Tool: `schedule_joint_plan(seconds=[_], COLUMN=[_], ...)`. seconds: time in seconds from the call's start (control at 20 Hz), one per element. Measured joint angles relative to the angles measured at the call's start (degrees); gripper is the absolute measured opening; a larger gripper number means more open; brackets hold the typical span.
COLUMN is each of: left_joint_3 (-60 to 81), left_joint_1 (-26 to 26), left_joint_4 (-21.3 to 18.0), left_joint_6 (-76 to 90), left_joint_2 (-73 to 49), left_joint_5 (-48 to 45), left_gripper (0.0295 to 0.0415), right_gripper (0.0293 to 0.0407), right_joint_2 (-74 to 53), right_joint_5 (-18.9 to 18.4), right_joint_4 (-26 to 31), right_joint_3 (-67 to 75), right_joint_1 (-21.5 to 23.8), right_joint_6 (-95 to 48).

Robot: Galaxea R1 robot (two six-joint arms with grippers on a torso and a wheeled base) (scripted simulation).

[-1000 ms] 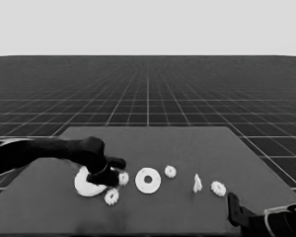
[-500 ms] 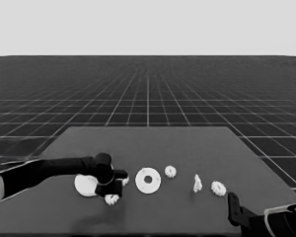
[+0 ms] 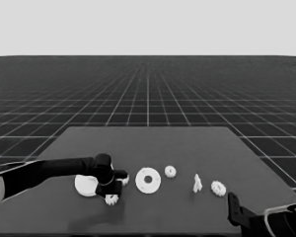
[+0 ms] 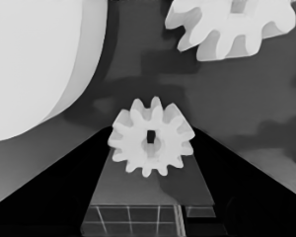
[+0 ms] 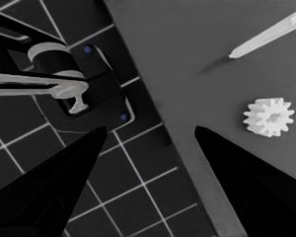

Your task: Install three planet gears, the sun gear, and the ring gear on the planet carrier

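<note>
The left hand, fingers spread, straddles a small toothed gear. The larger round part sits just beside it; the smaller, flat one lies beyond.

The left arm reaches in from nine o'clock, black near the wrist and pale grey farther back, its left hand pointed down with fingers spread apart, while the right hand waits at five o'clock, fingers parted.
</note>
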Motion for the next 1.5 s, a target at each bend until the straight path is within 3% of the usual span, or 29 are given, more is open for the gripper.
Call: schedule_joint_plan(seconds=[0.2,0.3,0.4,0.7,0.85,1.2,1.3,1.5], left_joint_3=[0.0,6.4,7.6,7.9,-8.0,-14.5,-17.6,-19.9], left_joint_1=[0.0,-8.1,-11.8,-13.5,-14.6,-14.8,-8.2,-5.3], left_joint_4=[0.0,-8.1,-11.4,-13.2,-14.3,-14.6,-8.1,-5.2], left_joint_6=[0.0,-3.8,-4.7,-4.9,-9.2,-7.7,-5.4,-3.8], left_joint_2=[0.0,-1.7,-2.0,-2.1,18.0,23.2,23.8,24.3], left_joint_5=[0.0,3.0,3.4,3.5,4.4,4.1,3.3,2.5], left_gripper=[0.0313,0.0312,0.0312,0.0312,0.0313,0.0312,0.0312,0.0312], right_gripper=[0.0385,0.0385,0.0385,0.0385,0.0385,0.0385,0.0385,0.0385], right_joint_2=[0.0,0.0,0.0,0.0,0.0,0.0,0.0,0.0], right_joint_5=[0.0,0.0,0.0,0.0,0.0,0.0,0.0,0.0], right_joint_4=[0.0,0.0,0.0,0.0,0.0,0.0,0.0,0.0], right_joint_3=[0.0,0.0,0.0,0.0,0.0,0.0,0.0,0.0], right_joint_1=[0.0,0.0,0.0,0.0,0.0,0.0,0.0,0.0], right_joint_6=[0.0,0.0,0.0,0.0,0.0,0.0,0.0,0.0])
